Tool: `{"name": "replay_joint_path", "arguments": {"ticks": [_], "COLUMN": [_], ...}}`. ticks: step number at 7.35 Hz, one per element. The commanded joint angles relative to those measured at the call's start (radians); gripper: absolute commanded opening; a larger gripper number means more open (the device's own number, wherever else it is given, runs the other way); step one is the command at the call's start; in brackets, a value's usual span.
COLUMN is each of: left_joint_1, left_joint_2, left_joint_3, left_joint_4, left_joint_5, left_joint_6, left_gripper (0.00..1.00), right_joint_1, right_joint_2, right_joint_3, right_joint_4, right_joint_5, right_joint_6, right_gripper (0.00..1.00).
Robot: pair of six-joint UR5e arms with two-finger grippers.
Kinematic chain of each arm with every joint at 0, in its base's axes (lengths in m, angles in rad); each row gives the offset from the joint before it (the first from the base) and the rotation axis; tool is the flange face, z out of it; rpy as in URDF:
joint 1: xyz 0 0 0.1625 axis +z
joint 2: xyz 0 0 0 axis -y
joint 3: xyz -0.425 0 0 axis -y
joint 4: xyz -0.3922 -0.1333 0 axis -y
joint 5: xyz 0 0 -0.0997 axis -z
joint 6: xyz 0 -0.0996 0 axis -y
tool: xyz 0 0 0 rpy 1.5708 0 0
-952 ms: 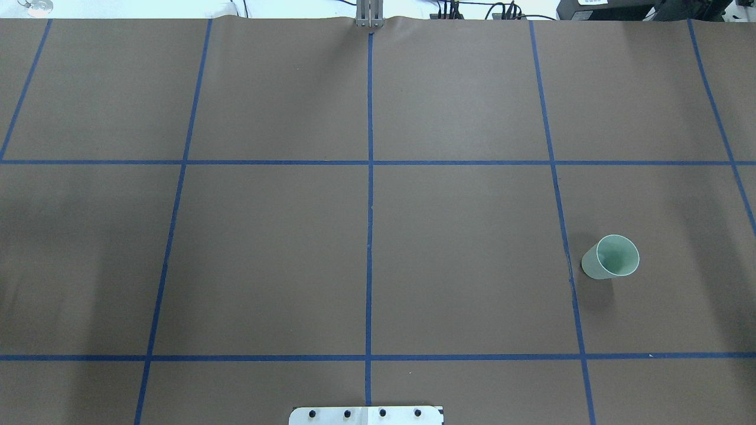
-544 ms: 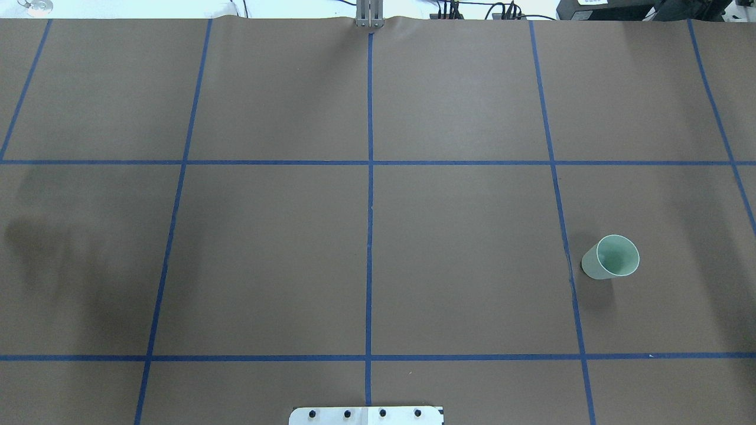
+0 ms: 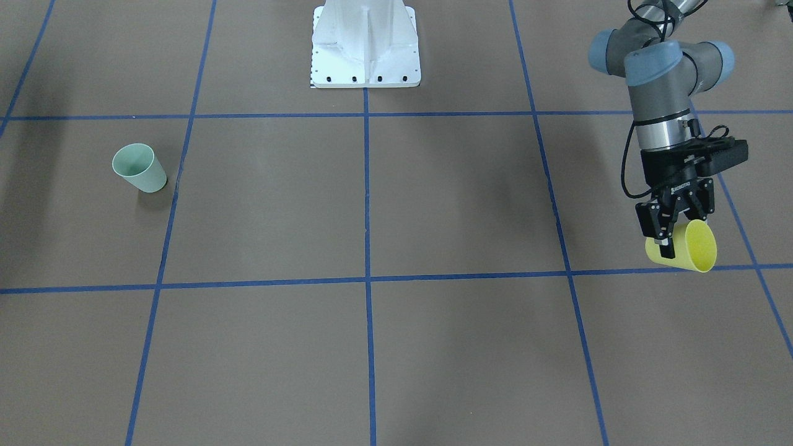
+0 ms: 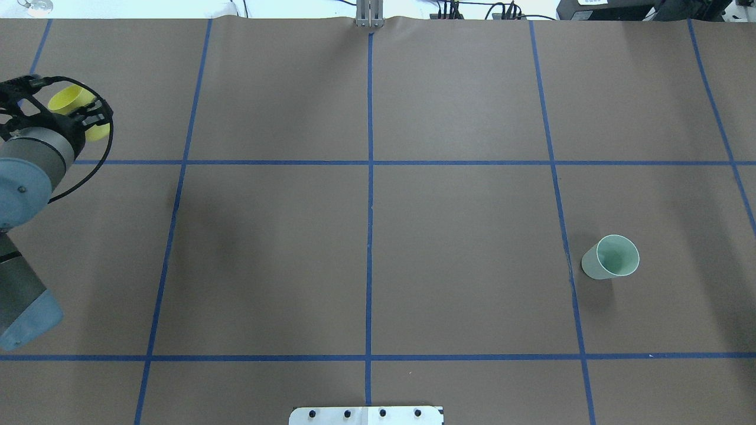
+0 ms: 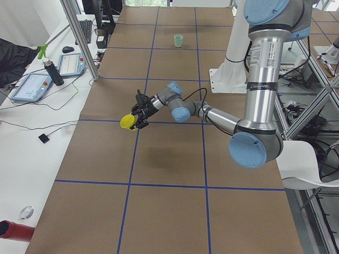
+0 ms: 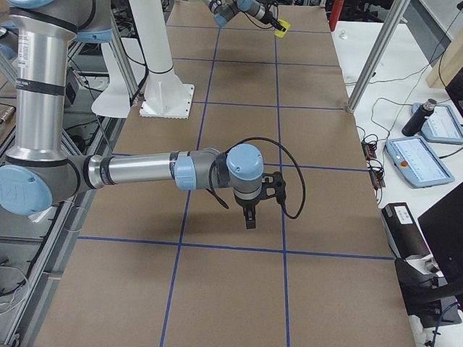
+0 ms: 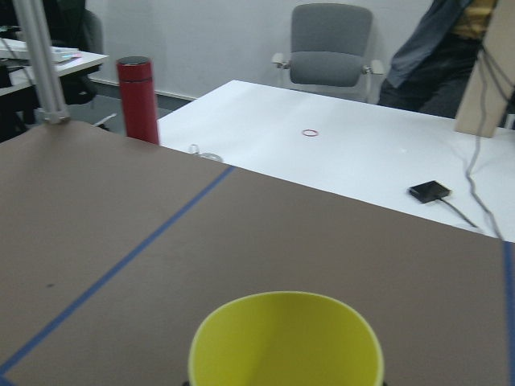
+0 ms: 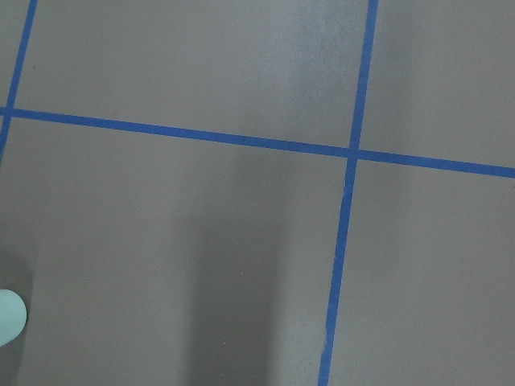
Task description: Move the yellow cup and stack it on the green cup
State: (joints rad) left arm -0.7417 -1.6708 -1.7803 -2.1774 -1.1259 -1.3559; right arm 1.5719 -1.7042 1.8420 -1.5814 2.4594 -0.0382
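Seen from across the desk point(image 3: 433, 204), the left gripper point(image 3: 680, 234) is closed on the yellow cup point(image 3: 692, 249) and holds it clear of the surface, well apart from the green cup point(image 3: 140, 168), which stands upright with its mouth up. The yellow cup is tipped almost onto its side. Its long axis runs near level, with the base toward the green cup and the mouth turned away from it and from the robot. The overhead view agrees: the yellow rim shows past the left wrist, at the far side of the desk from the green cup. From the left end of the desk, a shadow lies on the desk below the yellow cup, so it hangs in the air. From the right end, the right gripper point(image 6: 249, 220) hangs over the desk, and it is open. The left wrist camera looks over the open yellow mouth, and the right wrist camera catches only a sliver of the green cup. By my reading, the pick-up is done. Left to do are the carry or hand-over toward the green cup, righting the yellow cup, and seating it.
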Motion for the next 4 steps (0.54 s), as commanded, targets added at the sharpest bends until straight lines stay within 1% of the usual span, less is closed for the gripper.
{"name": "replay_joint_path", "arguments": {"ticks": [1, 2, 3, 4], "left_joint_1": [0.024, 0.05, 0.083, 0.112], "left_joint_2": [-0.108, -0.15, -0.17, -0.187], "left_joint_3": [-0.011, -0.011, -0.011, -0.01], "left_joint_4": [-0.06, -0.088, -0.134, -0.2], "left_joint_5": [-0.06, -0.112, -0.118, -0.15], "left_joint_6": [0.093, 0.159, 0.231, 0.307], "left_gripper": [0.0, 0.0, 0.0, 0.0], "right_joint_1": [-0.074, -0.126, -0.188, -0.258], "right_joint_2": [0.101, 0.157, 0.213, 0.291], "right_joint_3": [-0.009, -0.012, -0.023, -0.039], "right_joint_4": [-0.034, -0.034, -0.032, -0.026], "right_joint_5": [-0.002, -0.002, -0.002, -0.003], "right_joint_6": [0.143, 0.223, 0.292, 0.405], "right_gripper": [1.0, 1.0, 1.0, 1.0]}}
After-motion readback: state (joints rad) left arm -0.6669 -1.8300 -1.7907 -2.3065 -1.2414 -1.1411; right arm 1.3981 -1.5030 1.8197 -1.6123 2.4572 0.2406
